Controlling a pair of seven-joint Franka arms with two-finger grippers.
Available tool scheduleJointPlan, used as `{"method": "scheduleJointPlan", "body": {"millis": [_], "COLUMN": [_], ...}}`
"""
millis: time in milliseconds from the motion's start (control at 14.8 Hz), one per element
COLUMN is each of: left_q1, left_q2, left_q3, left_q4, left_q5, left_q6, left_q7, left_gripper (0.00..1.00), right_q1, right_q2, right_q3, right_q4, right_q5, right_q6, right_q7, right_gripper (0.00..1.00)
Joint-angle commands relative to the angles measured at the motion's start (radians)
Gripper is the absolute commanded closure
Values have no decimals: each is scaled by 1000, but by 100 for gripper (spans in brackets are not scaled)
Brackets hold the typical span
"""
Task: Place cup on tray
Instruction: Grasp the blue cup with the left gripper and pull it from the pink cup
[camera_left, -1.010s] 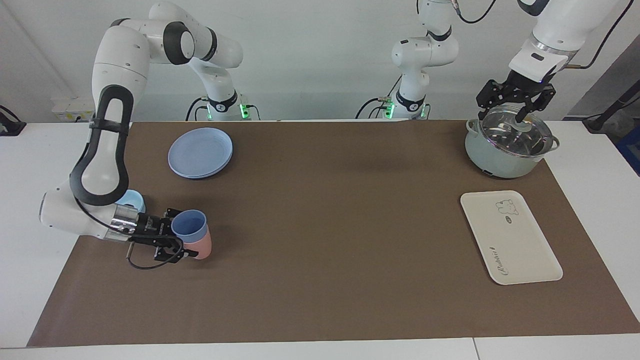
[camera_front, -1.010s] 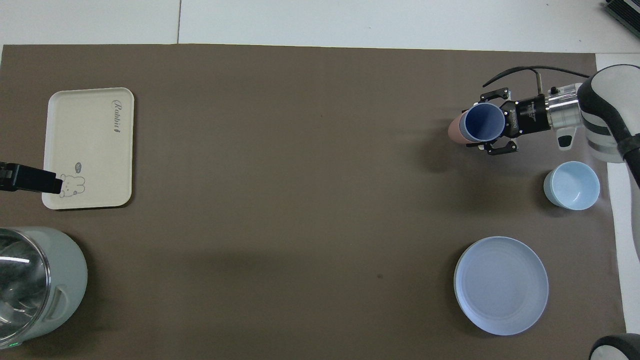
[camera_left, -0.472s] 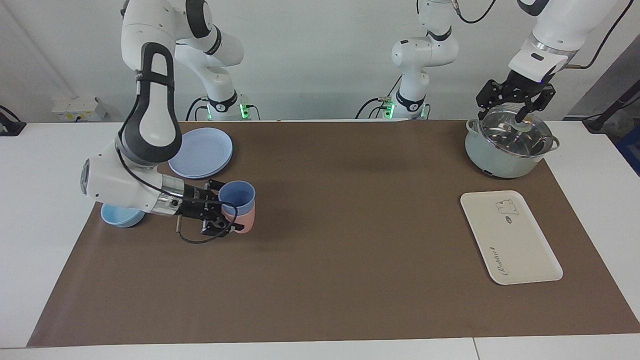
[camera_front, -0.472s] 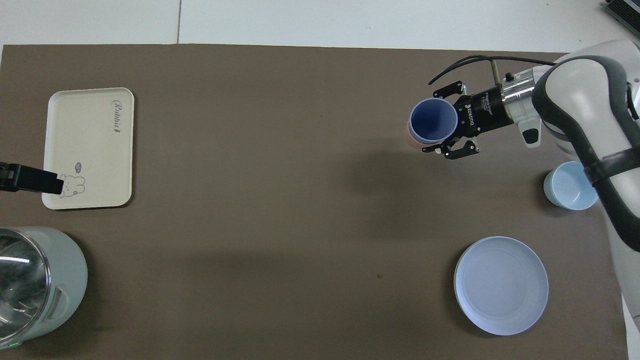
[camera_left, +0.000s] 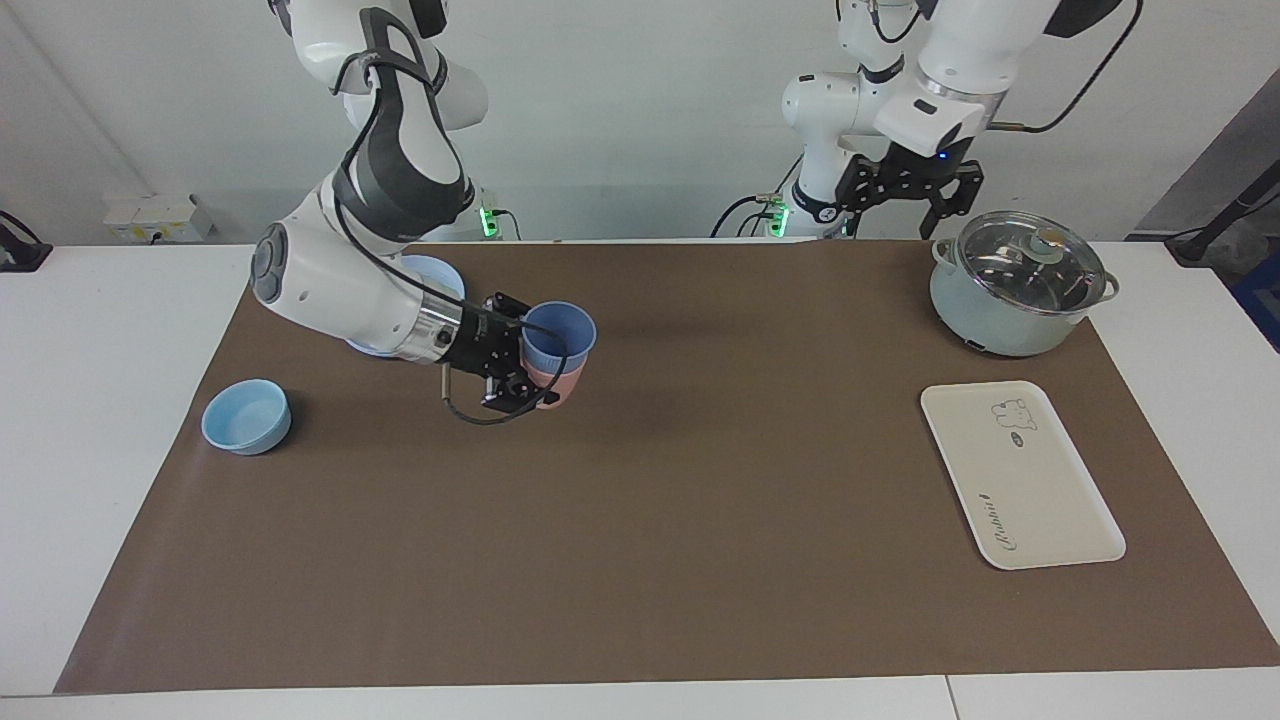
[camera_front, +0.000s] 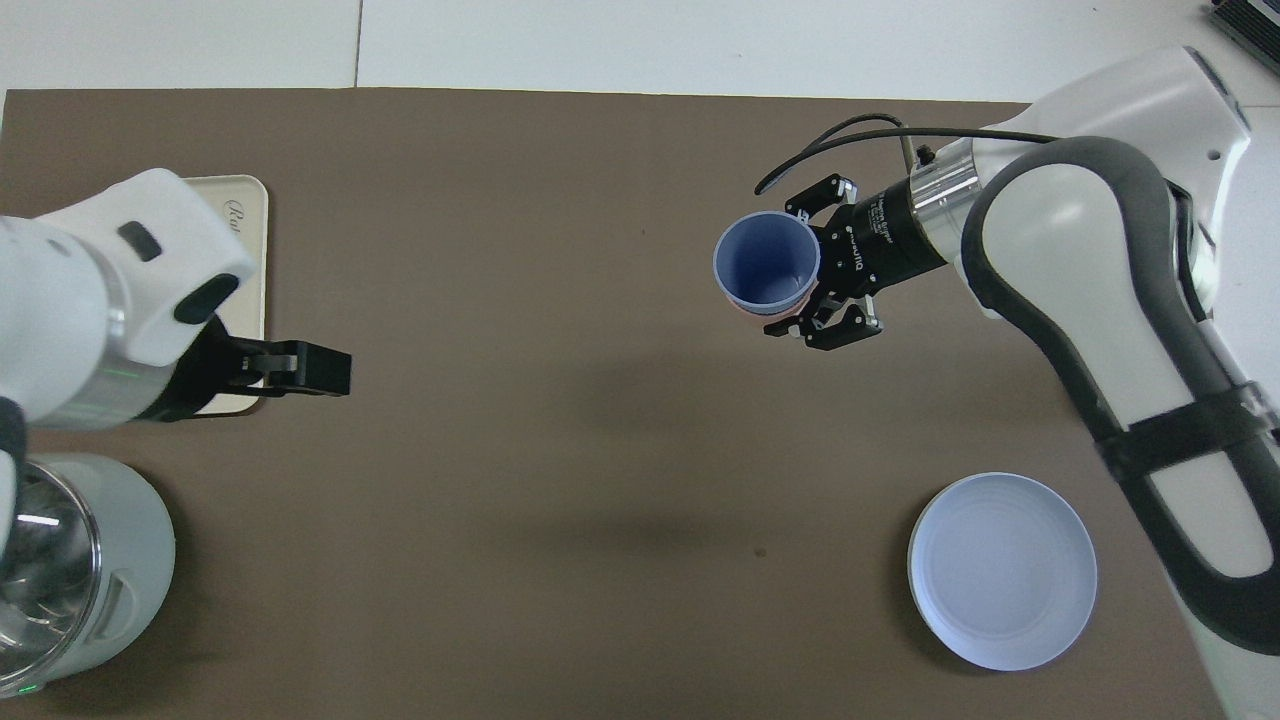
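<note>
Right gripper (camera_left: 528, 372) clamped on stacked tumblers, airborne over mat.
Blue cup (camera_left: 559, 336) nests in pink tumbler (camera_left: 556, 385), at 9 o'clock of tray (camera_left: 1020, 474), well apart. Judged light, stiff, slick plastic; grab sidewall. Left gripper (camera_left: 908, 195) waits above mat near pot (camera_left: 1018, 283), fingers unclear. Tray script reads "Rabbit".

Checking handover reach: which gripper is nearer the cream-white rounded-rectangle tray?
Left. The left gripper hangs in the air above the mat near the lidded pot, at the cream-white tray's end of the table. The right gripper, holding the periwinkle-blue cup, is toward the right arm's end.
</note>
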Motion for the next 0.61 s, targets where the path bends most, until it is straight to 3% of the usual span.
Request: {"method": "scheduleJointPlan", "body": {"millis": [0, 135, 269, 404, 539], "left_q1": [-124, -160, -187, -232, -264], "left_q2": [-56, -41, -18, 74, 183], "left_q3": [10, 10, 10, 8, 10], "left_q4": [-128, -129, -119, -57, 40], "left_q5": [-51, -94, -139, -135, -128], "left_q6": [244, 363, 447, 546, 554], "left_q7": [-431, -558, -627, -737, -773], "left_gripper": [0, 1, 11, 20, 26], "right_q1": [19, 46, 60, 63, 63], "right_q2": [-39, -53, -54, -54, -54], "right_q3": [-2, -2, 0, 0, 0], "right_q4": [-32, -32, -32, -32, -34], "right_q5": [-24, -62, -91, -94, -94], "right_q6": [19, 17, 20, 20, 20], "right_q7": [56, 99, 118, 116, 115], "right_gripper": [100, 100, 100, 100, 100]}}
